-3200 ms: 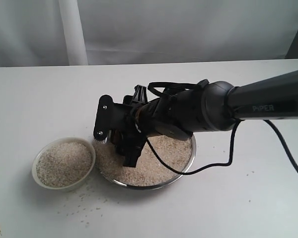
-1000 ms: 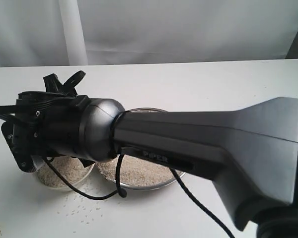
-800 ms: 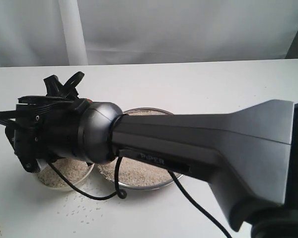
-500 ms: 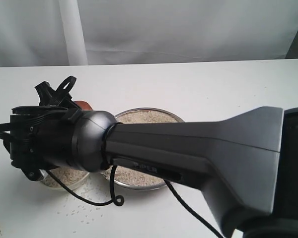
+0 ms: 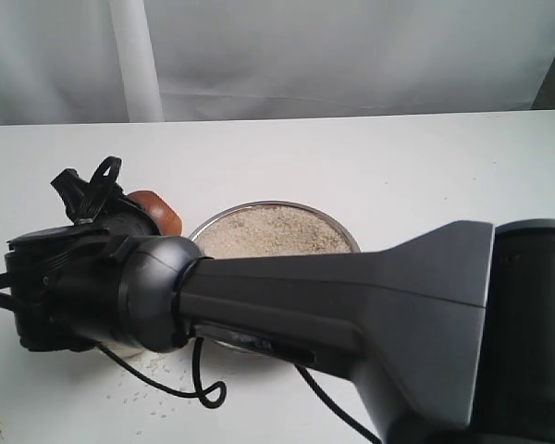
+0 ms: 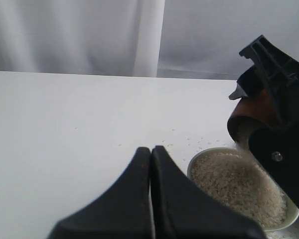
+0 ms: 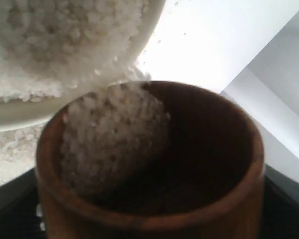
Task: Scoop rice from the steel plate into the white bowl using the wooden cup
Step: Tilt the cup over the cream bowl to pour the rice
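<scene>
My right gripper (image 6: 271, 112) is shut on the wooden cup (image 6: 250, 117), which is tilted mouth-down over the white bowl (image 6: 193, 164). Rice (image 6: 236, 186) fills the bowl, and grains spill from the cup's lip onto that heap. In the right wrist view the wooden cup (image 7: 154, 219) fills the frame, with rice (image 7: 112, 137) sliding toward the white bowl (image 7: 148, 30). In the exterior view the wooden cup (image 5: 159, 211) shows behind my right wrist, which hides the bowl. The steel plate (image 5: 344, 234) holds rice (image 5: 273, 231). My left gripper (image 6: 150, 150) is shut and holds nothing, well short of the bowl.
Loose grains (image 5: 148, 393) lie on the white table in front of the bowl, and more loose grains (image 6: 189, 142) lie behind it. My right arm (image 5: 351, 314) spans the exterior view's lower half. A white curtain (image 5: 351, 46) backs the table.
My right arm has swung left from the steel plate to the white bowl, carrying the cup. The cup has tipped over the bowl and the plate's rice has come into view.
</scene>
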You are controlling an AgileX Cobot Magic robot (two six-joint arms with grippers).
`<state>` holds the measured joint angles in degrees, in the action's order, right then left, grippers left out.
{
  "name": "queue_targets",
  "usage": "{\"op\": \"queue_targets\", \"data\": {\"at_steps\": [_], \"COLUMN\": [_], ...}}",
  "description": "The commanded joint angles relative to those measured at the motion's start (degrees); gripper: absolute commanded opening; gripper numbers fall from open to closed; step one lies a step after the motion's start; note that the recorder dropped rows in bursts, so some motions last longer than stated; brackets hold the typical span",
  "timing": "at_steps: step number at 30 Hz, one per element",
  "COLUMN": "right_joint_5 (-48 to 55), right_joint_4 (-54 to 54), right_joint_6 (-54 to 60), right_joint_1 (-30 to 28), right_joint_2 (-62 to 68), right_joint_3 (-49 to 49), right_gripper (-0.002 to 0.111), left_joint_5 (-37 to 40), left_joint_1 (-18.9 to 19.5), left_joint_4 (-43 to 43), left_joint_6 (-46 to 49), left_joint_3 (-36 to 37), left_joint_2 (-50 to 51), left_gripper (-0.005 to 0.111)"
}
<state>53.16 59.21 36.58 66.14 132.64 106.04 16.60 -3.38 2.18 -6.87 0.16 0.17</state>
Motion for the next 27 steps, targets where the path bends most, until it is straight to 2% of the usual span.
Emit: {"op": "queue_targets", "data": {"at_steps": [1, 27], "right_joint_5": [0.7, 3.5], "right_joint_4": [2.5, 14.0], "right_joint_6": [0.7, 2.6], "right_joint_1": [0.8, 3.3], "right_joint_2": [-0.3, -0.3], "right_joint_3": [-0.3, -0.3], "right_gripper": [0.000, 0.000], "left_joint_5": [-0.2, -0.2], "left_joint_1": [-0.2, -0.2], "left_joint_4": [-0.3, -0.3], "left_joint_6": [-0.1, -0.1], "left_joint_3": [-0.2, -0.2], "left_joint_2": [-0.2, -0.2], "left_gripper": [0.000, 0.000]}}
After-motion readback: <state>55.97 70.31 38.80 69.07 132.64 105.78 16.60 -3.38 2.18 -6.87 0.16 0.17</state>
